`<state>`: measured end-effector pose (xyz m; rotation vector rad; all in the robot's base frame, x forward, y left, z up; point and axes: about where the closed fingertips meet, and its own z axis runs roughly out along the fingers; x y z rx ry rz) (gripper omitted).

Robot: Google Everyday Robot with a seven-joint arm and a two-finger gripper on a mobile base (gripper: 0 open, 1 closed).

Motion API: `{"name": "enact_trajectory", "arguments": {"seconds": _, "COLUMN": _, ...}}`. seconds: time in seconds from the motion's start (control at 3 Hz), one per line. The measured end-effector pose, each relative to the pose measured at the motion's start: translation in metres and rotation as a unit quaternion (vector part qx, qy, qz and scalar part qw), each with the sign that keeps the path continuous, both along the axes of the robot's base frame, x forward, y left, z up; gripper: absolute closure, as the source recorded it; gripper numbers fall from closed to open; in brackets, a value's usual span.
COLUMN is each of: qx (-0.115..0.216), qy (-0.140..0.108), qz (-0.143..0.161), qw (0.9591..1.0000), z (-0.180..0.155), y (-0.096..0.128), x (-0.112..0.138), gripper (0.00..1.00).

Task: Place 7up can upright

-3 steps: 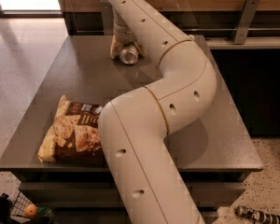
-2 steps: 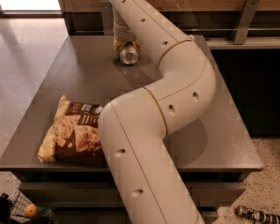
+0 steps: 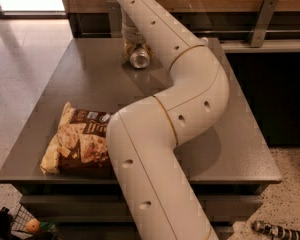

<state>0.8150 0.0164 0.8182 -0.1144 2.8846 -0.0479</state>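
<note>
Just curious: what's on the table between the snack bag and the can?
Only bare table shows between snack bag and can in the camera view; the gripper is at the can, far end.

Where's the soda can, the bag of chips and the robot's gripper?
can [image 3: 139, 59]: camera view, on its shiny round end.
bag of chips [image 3: 79, 143]: camera view, middle of its front.
gripper [image 3: 135, 47]: camera view, its lower end, by the can, at the far side of the table [image 3: 85, 89].

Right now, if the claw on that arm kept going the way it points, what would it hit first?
The gripper, near the far edge of the table, points down with the 7up can already in its grip; the table right below probably comes first, though depth is unclear.
</note>
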Motion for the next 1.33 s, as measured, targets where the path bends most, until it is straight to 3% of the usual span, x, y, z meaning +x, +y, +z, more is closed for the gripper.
{"name": "enact_trajectory", "arguments": {"seconds": 0.67, "qx": 0.001, "qy": 0.000, "qz": 0.002, "qw": 1.0000, "z": 0.001, "y": 0.002, "x": 0.001, "gripper": 1.00}}
{"name": "enact_trajectory", "arguments": {"seconds": 1.0, "qx": -0.032, "qy": -0.043, "qz": -0.015, "qw": 0.9985, "z": 0.038, "y": -0.023, "x": 0.006, "gripper": 1.00}}
{"name": "enact_trajectory", "arguments": {"seconds": 1.33, "qx": -0.060, "qy": -0.062, "qz": -0.028, "qw": 0.9959, "z": 0.063, "y": -0.038, "x": 0.003, "gripper": 1.00}}
